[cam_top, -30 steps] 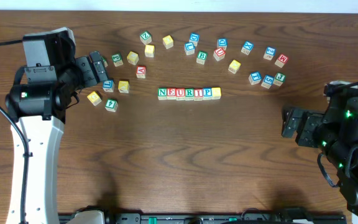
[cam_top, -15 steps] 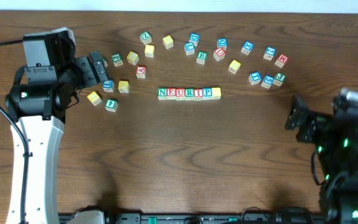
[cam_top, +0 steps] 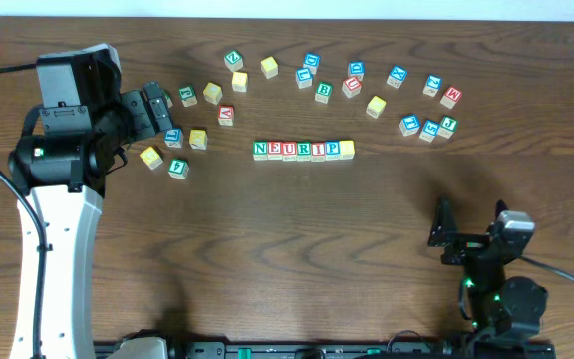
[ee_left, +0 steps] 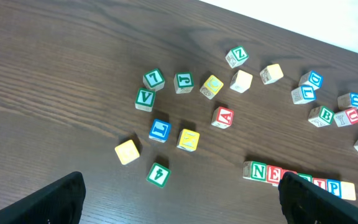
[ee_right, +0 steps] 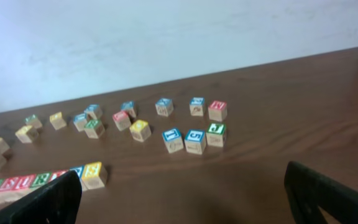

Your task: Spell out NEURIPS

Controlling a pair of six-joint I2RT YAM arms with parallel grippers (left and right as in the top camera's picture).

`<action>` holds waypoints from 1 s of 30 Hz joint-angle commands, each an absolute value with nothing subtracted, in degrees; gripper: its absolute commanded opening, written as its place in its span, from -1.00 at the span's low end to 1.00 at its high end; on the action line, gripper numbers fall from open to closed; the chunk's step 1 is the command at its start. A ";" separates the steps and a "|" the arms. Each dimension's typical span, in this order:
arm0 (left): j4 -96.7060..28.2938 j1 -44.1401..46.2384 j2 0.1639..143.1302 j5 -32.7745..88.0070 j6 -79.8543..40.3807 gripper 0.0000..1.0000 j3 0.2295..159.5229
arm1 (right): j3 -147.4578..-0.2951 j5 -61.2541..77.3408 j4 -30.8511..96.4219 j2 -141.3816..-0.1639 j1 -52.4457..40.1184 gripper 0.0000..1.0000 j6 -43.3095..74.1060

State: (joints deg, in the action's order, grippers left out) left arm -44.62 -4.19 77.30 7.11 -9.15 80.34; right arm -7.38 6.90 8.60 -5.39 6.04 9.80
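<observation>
At the middle of the dark brown wooden surface (cam_top: 297,249), a little toward 12 o'clock, lies the row of small pale wooden alphabet cubes (cam_top: 303,150), side by side and touching. It reads green N, red E, red U, green R, red I, blue P. A yellow-faced cube (cam_top: 346,149) closes its 3 o'clock end; the letter on that face cannot be read.

From the left claw (cam_top: 167,112) the row sits between 3 and 4 o'clock, well apart. This claw's fingers stand wide apart with nothing between them. In the left wrist view (ee_left: 180,186) the row (ee_left: 260,172) shows beside the right-hand finger, which hides part of it.

From the right claw (cam_top: 440,234) the row lies at about 10 o'clock, well apart. This claw is also spread wide and empty. In the right wrist view (ee_right: 182,186) the row (ee_right: 36,181) lies near the left-hand finger, its yellow-faced cube (ee_right: 94,173) just clear of it.

Loose pale wooden letter cubes (cam_top: 376,106) are strewn in a band at 12 o'clock of the row, and several lie close around the left claw.

A second ago the right claw was near the 3 o'clock edge. It has since swung to about 5 o'clock, closer to the near edge. The left claw, the row and the loose cubes have not moved.
</observation>
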 commanded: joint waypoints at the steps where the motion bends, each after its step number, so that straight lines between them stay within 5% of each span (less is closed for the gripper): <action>1: -44.58 -4.38 77.25 6.57 -9.02 0.96 80.90 | -4.10 8.05 7.16 -1.98 6.22 0.98 9.82; 11: -44.60 -4.38 77.25 6.57 -9.02 0.96 80.90 | -2.50 2.50 8.99 -0.30 -1.30 0.99 9.47; 30: -44.60 -4.38 77.25 6.57 -9.02 0.96 80.90 | -0.27 2.24 4.05 -0.27 -1.17 0.99 7.01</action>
State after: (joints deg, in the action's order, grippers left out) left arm -44.62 -4.19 77.32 7.11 -9.15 80.34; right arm -0.56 2.96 4.05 -0.73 -1.02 7.99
